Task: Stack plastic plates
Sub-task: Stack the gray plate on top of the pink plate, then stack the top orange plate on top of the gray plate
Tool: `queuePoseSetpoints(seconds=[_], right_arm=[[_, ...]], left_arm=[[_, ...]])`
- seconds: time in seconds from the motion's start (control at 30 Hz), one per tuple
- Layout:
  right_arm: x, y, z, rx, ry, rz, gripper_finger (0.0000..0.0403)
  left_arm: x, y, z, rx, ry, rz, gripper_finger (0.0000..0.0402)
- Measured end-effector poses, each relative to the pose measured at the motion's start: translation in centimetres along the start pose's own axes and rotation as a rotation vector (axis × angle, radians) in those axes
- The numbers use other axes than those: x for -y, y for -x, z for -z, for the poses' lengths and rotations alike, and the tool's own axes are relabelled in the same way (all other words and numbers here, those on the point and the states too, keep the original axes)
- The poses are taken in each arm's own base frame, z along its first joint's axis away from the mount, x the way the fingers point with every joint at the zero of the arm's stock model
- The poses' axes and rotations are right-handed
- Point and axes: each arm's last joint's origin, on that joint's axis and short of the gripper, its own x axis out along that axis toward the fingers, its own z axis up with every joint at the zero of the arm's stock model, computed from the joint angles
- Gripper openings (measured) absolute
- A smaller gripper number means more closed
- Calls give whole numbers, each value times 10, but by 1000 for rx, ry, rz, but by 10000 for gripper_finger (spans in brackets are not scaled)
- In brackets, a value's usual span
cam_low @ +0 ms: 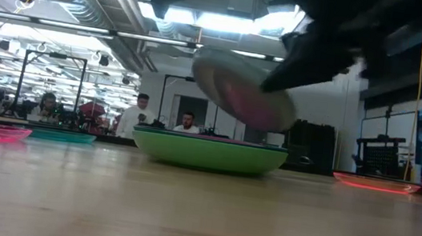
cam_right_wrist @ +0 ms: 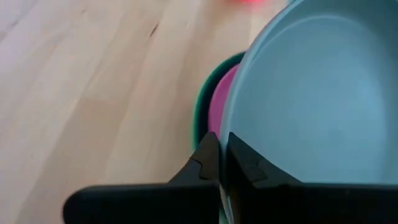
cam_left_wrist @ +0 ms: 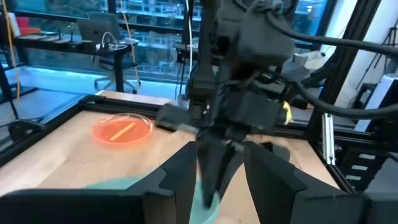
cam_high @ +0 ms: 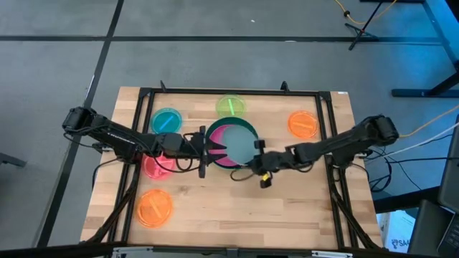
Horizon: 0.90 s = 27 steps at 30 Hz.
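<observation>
Two dark robot arms meet over the middle of the wooden table [cam_high: 215,215], where the stack of large plates is being built. A round, shallow grey-teal plastic plate [cam_high: 240,143] hangs tilted above a magenta plate [cam_high: 224,156] that sits nested inside a dark green plate [cam_high: 247,129]; the low view shows a light green plate [cam_low: 207,151] at the bottom of the pile and the grey-teal one clear of it, canted so one edge dips toward the stack. That tilt suggests it is being lined up to drop in as the next layer.

The right gripper [cam_right_wrist: 219,163] pinches the grey-teal plate's rim, its fingers nearly closed with only the thin edge between them. The left gripper [cam_high: 204,151] sits just beside the stack's other side with its fingers spread apart, holding nothing, seemingly ready to steady the plate.

The small translucent plates lie apart around the table: blue [cam_high: 166,120], lime [cam_high: 230,107], orange [cam_high: 303,124], red-pink [cam_high: 159,166] and another orange [cam_high: 155,207]. People sit in the room beyond.
</observation>
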Motion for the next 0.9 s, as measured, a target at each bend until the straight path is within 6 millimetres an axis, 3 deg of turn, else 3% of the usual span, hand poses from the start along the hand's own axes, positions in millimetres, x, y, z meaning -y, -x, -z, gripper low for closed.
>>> queuePoseSetpoints(seconds=[0.3, 0.53, 0.73, 0.9], right_arm=[[22, -39, 13, 36, -42, 3, 1], [17, -49, 21, -10, -53, -11, 4], [20, -50, 22, -19, -107, -5, 74], [25, -34, 6, -51, -79, -17, 136]], left_arm=[[0, 0, 1, -3, 0, -1, 127], [0, 0, 1, -5, -1, -1, 127], [0, 0, 1, -6, -1, -1, 127], [0, 0, 1, -7, -1, -2, 127]])
